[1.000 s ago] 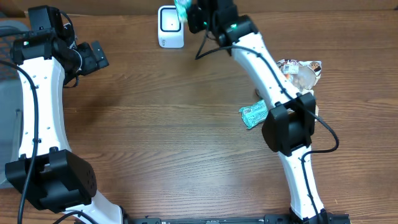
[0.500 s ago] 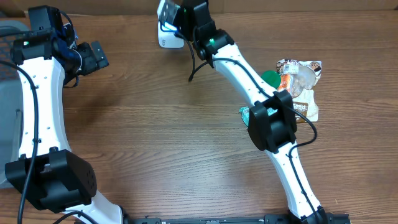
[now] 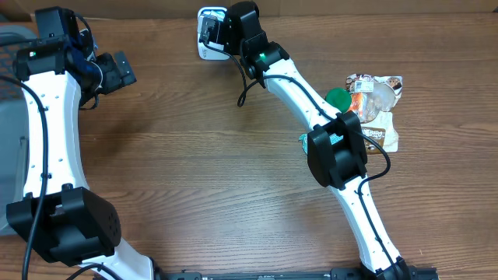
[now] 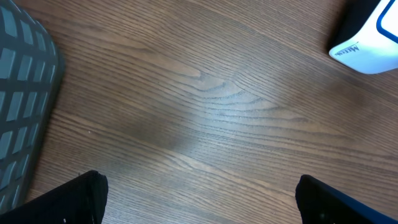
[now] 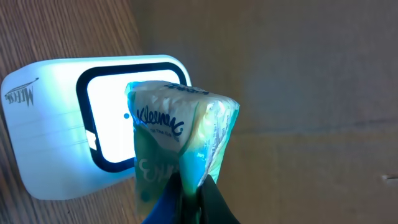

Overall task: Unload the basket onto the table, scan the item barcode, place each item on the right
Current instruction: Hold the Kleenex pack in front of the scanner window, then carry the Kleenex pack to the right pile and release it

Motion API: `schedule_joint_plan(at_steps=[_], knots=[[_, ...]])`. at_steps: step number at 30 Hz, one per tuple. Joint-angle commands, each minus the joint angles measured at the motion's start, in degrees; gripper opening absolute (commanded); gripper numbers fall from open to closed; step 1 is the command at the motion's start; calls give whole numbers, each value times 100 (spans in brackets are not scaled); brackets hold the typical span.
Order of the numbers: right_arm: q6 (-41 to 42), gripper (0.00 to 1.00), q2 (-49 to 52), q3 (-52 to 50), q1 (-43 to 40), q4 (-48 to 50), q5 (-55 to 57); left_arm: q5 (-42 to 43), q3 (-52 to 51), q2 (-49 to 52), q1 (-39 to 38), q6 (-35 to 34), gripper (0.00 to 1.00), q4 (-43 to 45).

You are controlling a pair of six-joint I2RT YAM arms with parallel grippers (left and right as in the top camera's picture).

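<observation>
Table [image 3: 194,171]: wood grain, scanner [image 3: 205,51] nr back edge

In my right wrist view the pack [image 5: 177,143] runs off the bottom edge and covers part of the scanner [image 5: 62,124] window (its barcode is out of sight); from above, my right arm [image 3: 296,78] hides the pack; the left wrist view clips the basket [image 4: 22,106].

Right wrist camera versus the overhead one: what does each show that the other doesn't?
Only the right wrist view shows the tissue pack, pinched by the right fingers. Only the overhead shows the open left fingers and a pile of snack packets. Both show the white scanner on the wooden table.
</observation>
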Motion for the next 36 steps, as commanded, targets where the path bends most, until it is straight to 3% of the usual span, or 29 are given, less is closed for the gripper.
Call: schedule_joint_plan(at_steps=[1,11,15,21,29,36], knots=[[122,4,-118,76,-20,52,-24,17,-11,-46,22,-116,100,7],[2627,4,-957,83,-256,-160,-1880,17,-11,-46,22,-118,99,4],[4380,4,-1596,83,-442,-621,-2874,20,-11,-46,22,-118,100,7],[6618,4,-2439,83,-874,-1978,-3045,17,-11,-46,22,-118,99,4],[6933,4,-3416,83,-1738,-4448,-3045,17,-11,-46,22,-118,100,7],[7053,4,-3897,83,-2415,-5936,-2750,17,-11,-46,22,-118,99,4]])
